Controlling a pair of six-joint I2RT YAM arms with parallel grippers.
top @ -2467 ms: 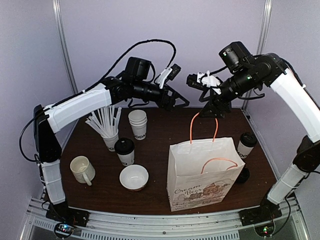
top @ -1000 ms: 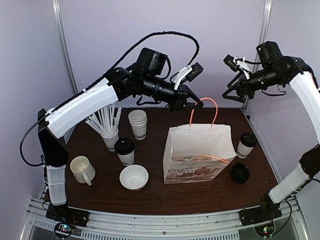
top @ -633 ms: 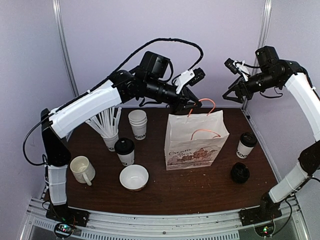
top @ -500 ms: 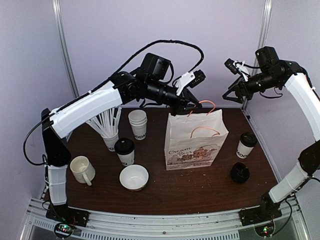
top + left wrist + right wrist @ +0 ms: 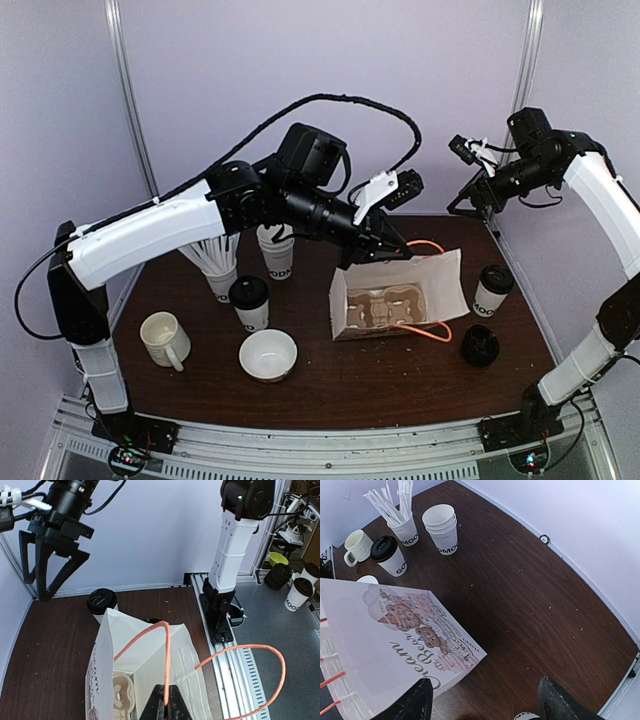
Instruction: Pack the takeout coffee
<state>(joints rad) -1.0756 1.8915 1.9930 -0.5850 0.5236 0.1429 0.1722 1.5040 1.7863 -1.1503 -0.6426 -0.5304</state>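
Observation:
One takeout coffee stands left of the white paper bag, the other stands right of it. The bag's mouth faces up, and a cardboard cup carrier lies inside. My left gripper is shut on the bag's orange handle, above the bag's back edge. The second handle hangs loose at the front. My right gripper hovers open and empty at the back right, high above the table. In the right wrist view the bag and the left coffee lie below.
A stack of lidless cups, a cup of straws, a white mug and a white bowl stand on the left half of the table. A loose black lid lies near the right coffee.
My left gripper has moved right with the handle. The bag has moved back, and its open mouth with the carrier now shows from above. The right arm moved right.

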